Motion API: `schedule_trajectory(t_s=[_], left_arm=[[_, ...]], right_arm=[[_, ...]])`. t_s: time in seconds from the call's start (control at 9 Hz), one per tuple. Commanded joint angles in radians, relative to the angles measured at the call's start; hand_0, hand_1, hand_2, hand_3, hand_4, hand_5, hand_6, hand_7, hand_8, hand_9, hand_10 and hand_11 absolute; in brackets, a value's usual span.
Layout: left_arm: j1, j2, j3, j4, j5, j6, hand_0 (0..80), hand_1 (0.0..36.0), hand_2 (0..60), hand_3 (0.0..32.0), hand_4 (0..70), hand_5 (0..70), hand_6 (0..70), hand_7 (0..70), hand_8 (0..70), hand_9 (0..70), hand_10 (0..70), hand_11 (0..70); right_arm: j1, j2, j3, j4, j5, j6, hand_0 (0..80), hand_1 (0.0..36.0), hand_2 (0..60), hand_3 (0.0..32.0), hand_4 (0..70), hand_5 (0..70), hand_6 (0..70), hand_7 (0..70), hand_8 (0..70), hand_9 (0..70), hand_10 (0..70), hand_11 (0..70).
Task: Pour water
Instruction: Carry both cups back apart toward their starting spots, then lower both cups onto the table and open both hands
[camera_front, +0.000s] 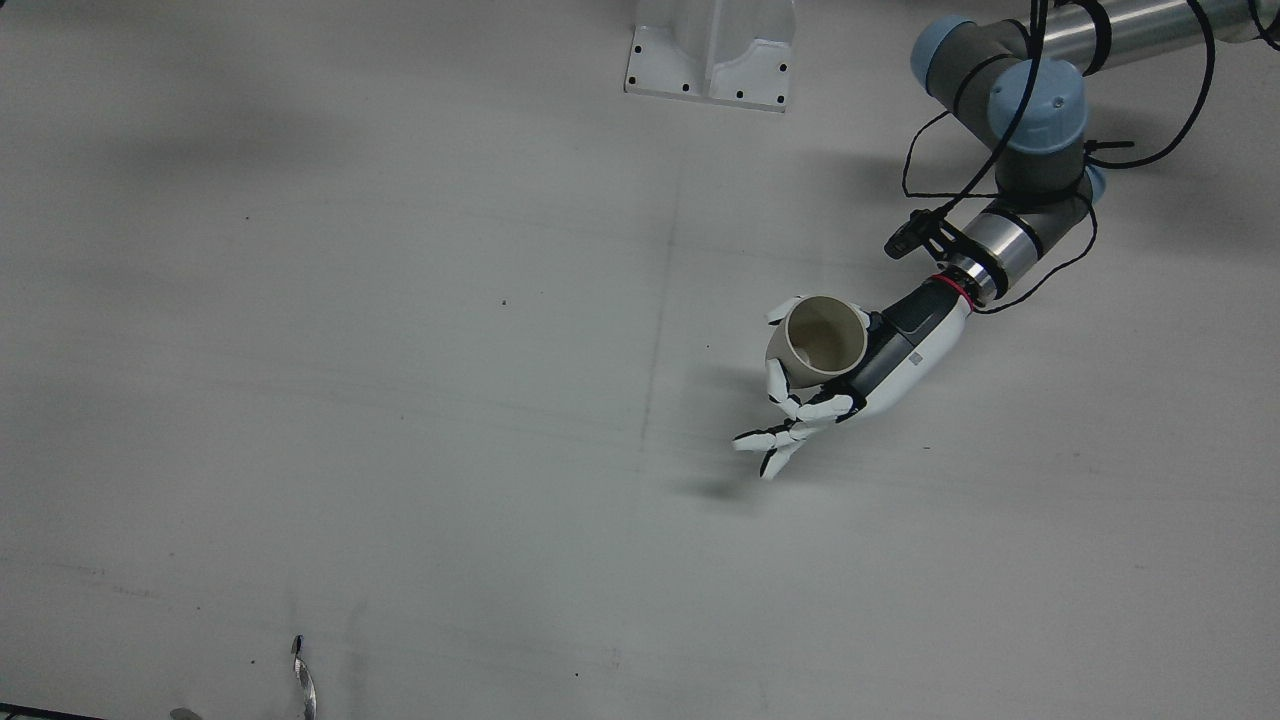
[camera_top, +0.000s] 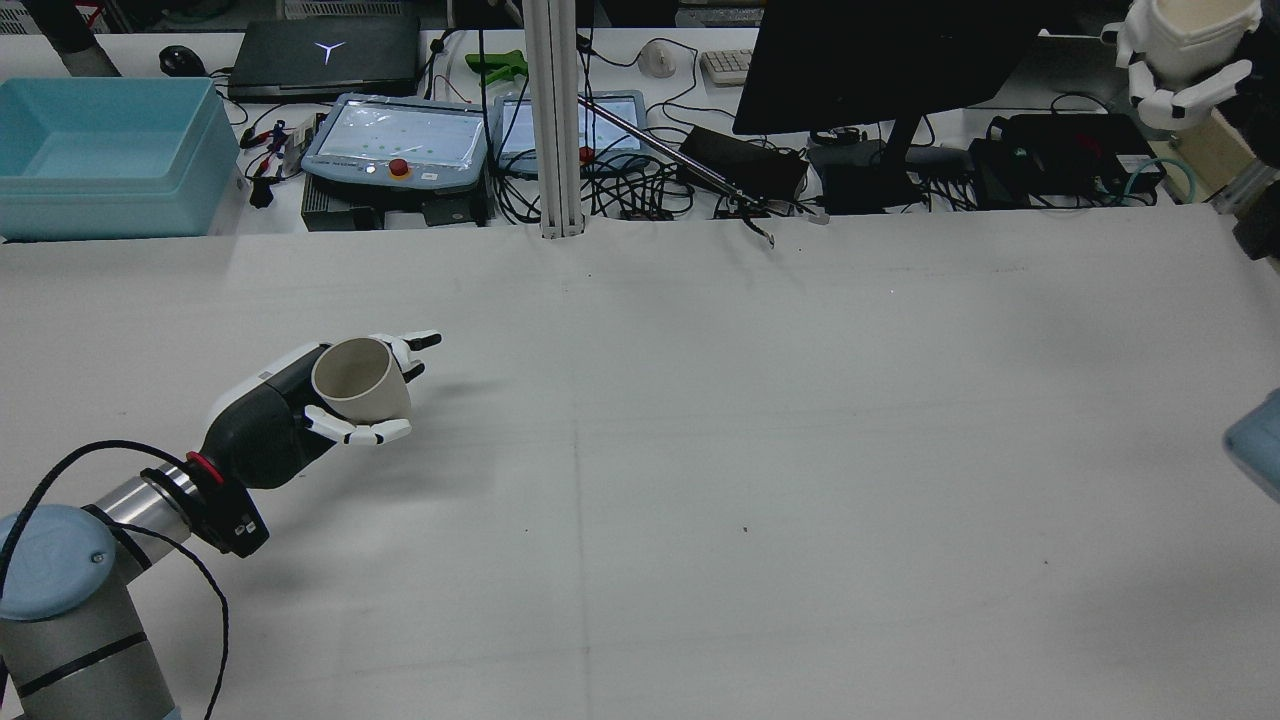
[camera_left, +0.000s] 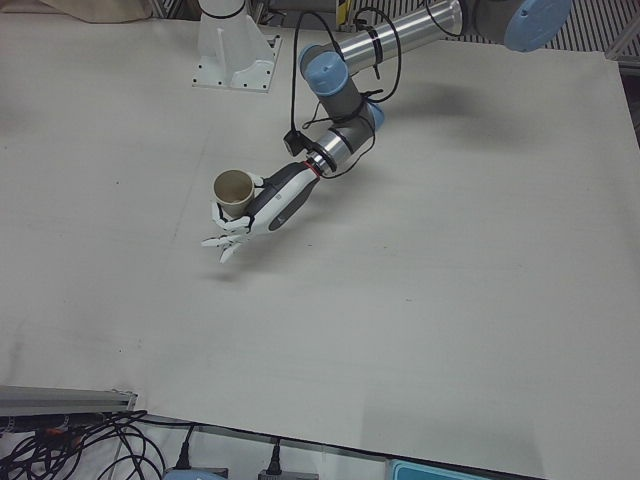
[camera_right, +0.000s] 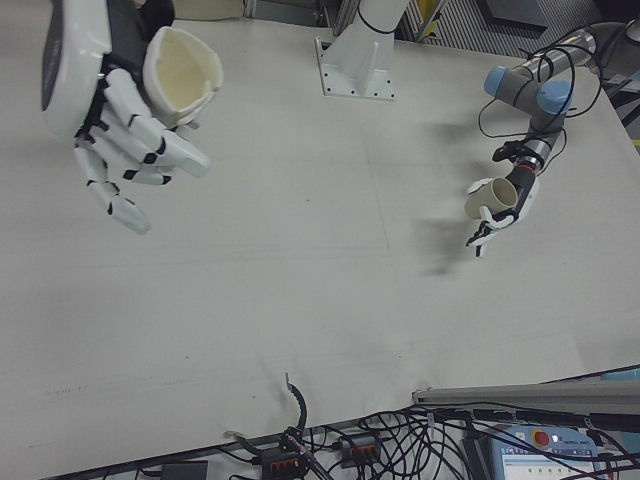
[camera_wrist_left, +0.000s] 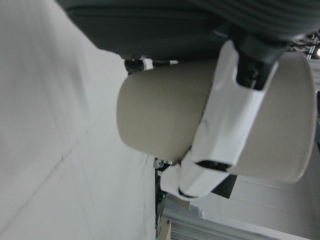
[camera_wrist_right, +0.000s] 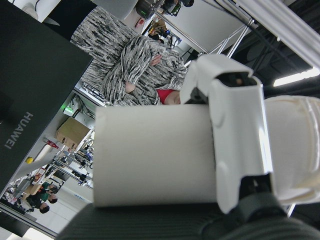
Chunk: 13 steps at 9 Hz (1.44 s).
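Gripping cups (camera_front: 823, 340), both hands (camera_front: 845, 370) aloft

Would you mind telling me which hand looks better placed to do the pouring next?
Probably the right hand. It holds its cup raised high at the station's edge, while the left hand holds the other cup upright, low over the table, mouth open to receive.
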Motion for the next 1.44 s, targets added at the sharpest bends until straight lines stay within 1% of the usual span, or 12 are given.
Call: schedule_trajectory(t_s=[0.0,0.11,0.22,0.33,0.56,0.67,0.78,0.89,1.0,1.11,1.22,1.33], left_arm=[[-0.163,0.173,-0.002,-0.133,0.073,0.004,80.0,36.0,60.0,0.0,39.9,70.0,15.5,15.5,3.3,1.7,5.4,12.2],[-0.196,0.242,0.002,-0.189,0.086,0.008,80.0,36.0,60.0,0.0,40.6,70.0,15.4,15.6,3.3,1.7,5.4,12.2],[-0.199,0.296,0.008,-0.232,0.086,0.010,80.0,36.0,60.0,0.0,41.2,70.0,15.7,16.0,3.6,1.8,5.5,12.3],[-0.199,0.333,0.022,-0.270,0.086,0.013,80.0,36.0,60.0,0.0,42.1,70.0,15.8,16.2,3.7,1.8,5.8,12.6],[-0.199,0.383,0.070,-0.350,0.084,0.019,80.0,36.0,60.0,0.0,42.5,70.0,15.8,16.1,3.9,1.8,5.9,12.8],[-0.201,0.384,0.088,-0.371,0.084,0.024,80.0,36.0,60.0,0.0,42.8,70.0,15.4,15.8,3.9,1.7,5.9,12.9],[-0.201,0.384,0.123,-0.397,0.083,0.025,80.0,36.0,60.0,0.0,42.7,70.0,15.3,15.8,4.0,1.7,6.0,13.0],[-0.202,0.383,0.174,-0.430,0.083,0.035,80.0,36.0,60.0,0.0,42.6,70.0,15.1,15.6,4.0,1.7,6.0,13.0],[-0.210,0.383,0.200,-0.451,0.083,0.048,80.0,36.0,60.0,0.0,42.2,70.0,15.2,15.6,4.1,1.7,6.1,13.1],[-0.211,0.384,0.212,-0.462,0.083,0.056,80.0,36.0,60.0,0.0,42.7,70.0,15.3,15.8,4.4,1.7,6.1,13.2],[-0.211,0.383,0.229,-0.476,0.080,0.073,80.0,36.0,60.0,0.0,43.0,70.0,15.3,15.8,4.4,1.7,6.2,13.2],[-0.211,0.384,0.257,-0.509,0.075,0.106,80.0,36.0,60.0,0.0,42.3,70.0,15.4,15.8,4.5,1.7,6.1,13.2]], right_arm=[[0.084,-0.220,-0.308,0.530,-0.086,0.194,80.0,36.0,60.0,0.0,6.9,23.7,56.0,66.0,44.3,58.3,12.1,21.8],[0.086,-0.236,-0.443,0.685,-0.086,0.233,80.0,36.0,60.0,0.0,6.0,23.7,55.7,65.4,44.7,58.9,12.4,22.3],[0.081,-0.236,-0.552,0.787,-0.086,0.238,80.0,36.0,60.0,0.0,10.3,24.5,60.1,70.0,48.7,64.5,14.5,25.1],[0.072,-0.224,-0.655,0.856,-0.085,0.235,80.0,36.0,60.0,0.0,9.5,24.8,60.1,70.0,49.6,65.8,14.5,25.2],[0.045,-0.120,-0.944,0.979,-0.077,0.230,79.1,36.0,60.0,0.0,13.0,24.9,61.1,70.0,52.2,69.3,15.9,27.1],[0.026,-0.089,-1.077,1.071,-0.073,0.232,74.7,36.0,60.0,0.0,12.1,24.5,59.7,69.4,52.7,69.9,16.3,27.4],[0.021,-0.056,-1.189,1.128,-0.071,0.229,73.0,36.0,60.0,0.0,8.4,24.1,57.0,64.8,51.9,68.7,15.1,25.8],[0.018,-0.020,-1.279,1.145,-0.071,0.221,72.4,36.0,60.0,0.0,9.1,24.2,57.3,64.7,52.0,68.7,15.1,25.8],[0.018,-0.014,-1.306,1.156,-0.071,0.201,70.8,36.0,60.0,0.0,9.7,24.3,57.8,64.9,52.5,69.3,15.6,26.4],[0.020,-0.015,-1.306,1.156,-0.071,0.201,69.8,36.0,60.0,0.0,5.9,24.1,55.5,61.8,52.1,68.7,15.9,27.0],[0.026,-0.023,-1.296,1.154,-0.059,0.212,70.0,36.0,60.0,0.0,5.5,23.5,54.1,59.9,51.3,67.7,15.3,25.9],[0.031,-0.034,-1.287,1.154,-0.041,0.233,70.2,35.0,43.8,0.0,8.9,17.6,39.3,45.2,35.5,47.3,2.7,6.1]])
